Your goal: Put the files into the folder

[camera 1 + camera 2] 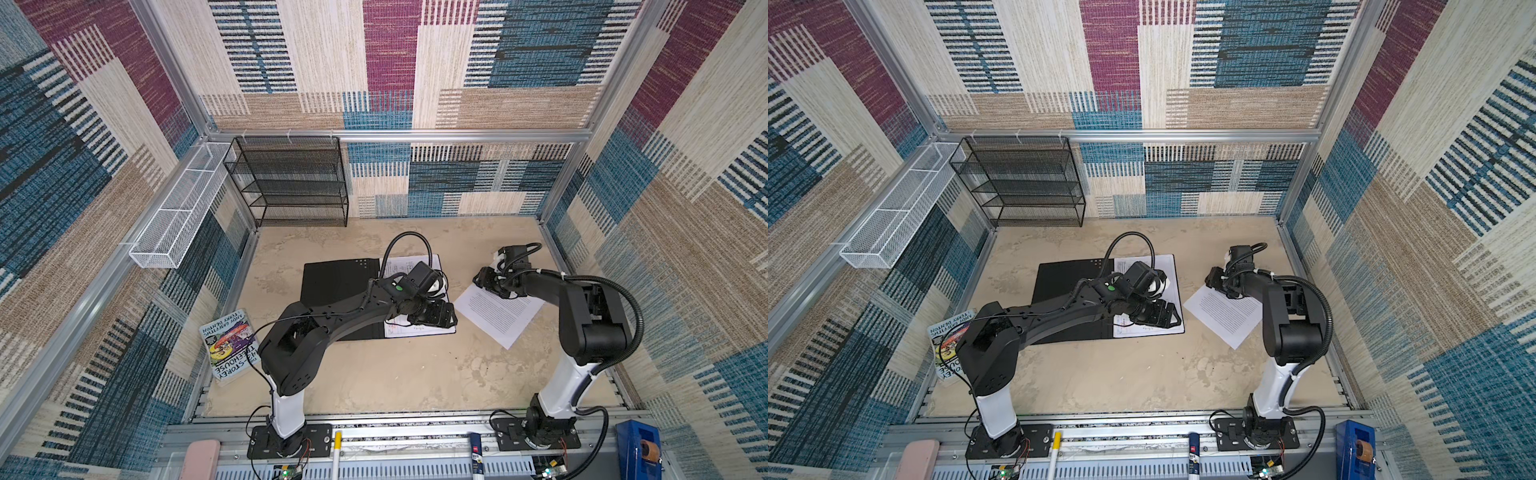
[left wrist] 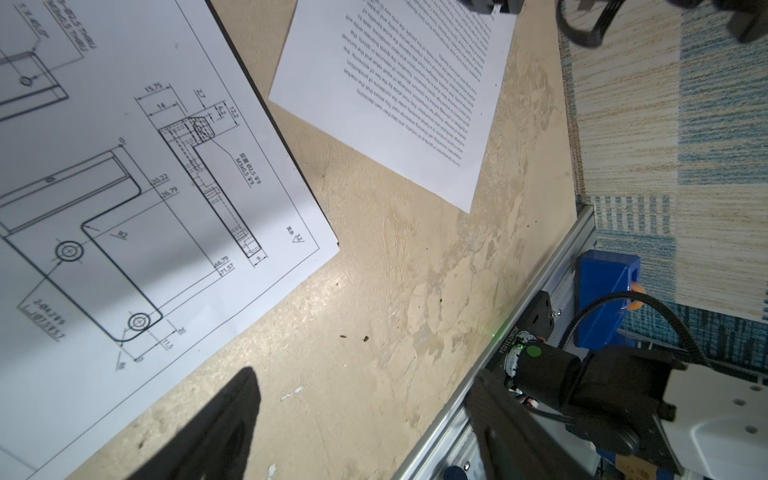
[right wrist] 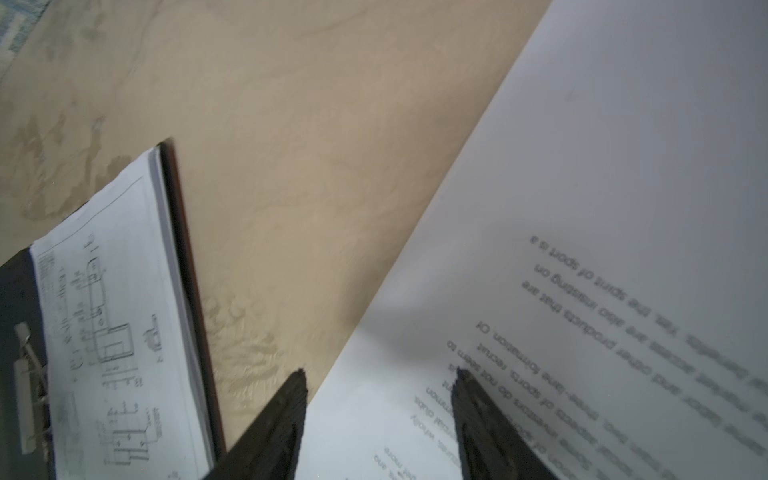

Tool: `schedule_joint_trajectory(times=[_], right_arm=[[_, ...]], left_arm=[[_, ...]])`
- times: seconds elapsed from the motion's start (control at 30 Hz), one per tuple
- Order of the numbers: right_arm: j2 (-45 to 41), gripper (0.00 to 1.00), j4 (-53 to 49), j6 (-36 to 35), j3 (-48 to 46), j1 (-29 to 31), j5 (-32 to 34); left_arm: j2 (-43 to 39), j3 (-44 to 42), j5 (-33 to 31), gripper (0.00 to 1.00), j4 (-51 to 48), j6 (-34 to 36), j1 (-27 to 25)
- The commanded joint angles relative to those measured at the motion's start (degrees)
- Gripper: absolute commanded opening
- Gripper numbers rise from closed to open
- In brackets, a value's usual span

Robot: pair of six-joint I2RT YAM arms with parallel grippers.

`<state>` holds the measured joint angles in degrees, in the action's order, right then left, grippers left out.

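Right wrist view shows the right gripper (image 3: pixel 379 374), fingers apart, over the edge of one loose sheet (image 3: pixel 582 187) on the table (image 3: pixel 291 124), while other sheets (image 3: pixel 104 311) already lie in the open folder (image 3: pixel 10 282) under the left gripper (image 1: pixel 440 319), whose grip I cannot tell.

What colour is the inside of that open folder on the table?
The folder is black inside, clearest in a top view.

Robot lab test cell. An aluminium frame (image 1: pixel 399 135) boxes in a beige bench (image 1: pixel 374 374), with walls lined in patterned carpet (image 1: pixel 390 45). The left arm (image 1: pixel 332 324) and right arm (image 1: pixel 590 324) are bolted to a front rail (image 1: pixel 415 434), with loose cables. A black mesh rack (image 1: pixel 291 183) stands at the back and a white wire basket (image 1: pixel 178 220) hangs on the side.
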<state>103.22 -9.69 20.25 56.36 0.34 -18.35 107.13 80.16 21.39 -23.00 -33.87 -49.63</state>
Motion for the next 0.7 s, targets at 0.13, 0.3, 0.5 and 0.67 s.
schedule_joint_trajectory(times=[0.13,0.3,0.5,0.67], right_arm=[[-10.7,0.59,-1.2,-1.4,-10.9,0.4,-11.5],[-18.0,0.71,-5.5,2.2,-5.8,-0.7,-6.8],[-17.1,0.91,-7.7,10.3,-4.6,-13.8,-3.1],[-17.7,1.00,-4.9,11.4,-8.2,-16.6,0.3]], left_arm=[[1.5,1.1,1.9,0.76,0.3,0.5,0.0],[3.8,3.0,3.7,0.70,0.9,0.3,-1.4],[9.8,9.9,5.4,0.63,0.5,-0.1,-4.1],[17.8,19.2,6.4,0.55,-1.5,-0.5,-5.6]])
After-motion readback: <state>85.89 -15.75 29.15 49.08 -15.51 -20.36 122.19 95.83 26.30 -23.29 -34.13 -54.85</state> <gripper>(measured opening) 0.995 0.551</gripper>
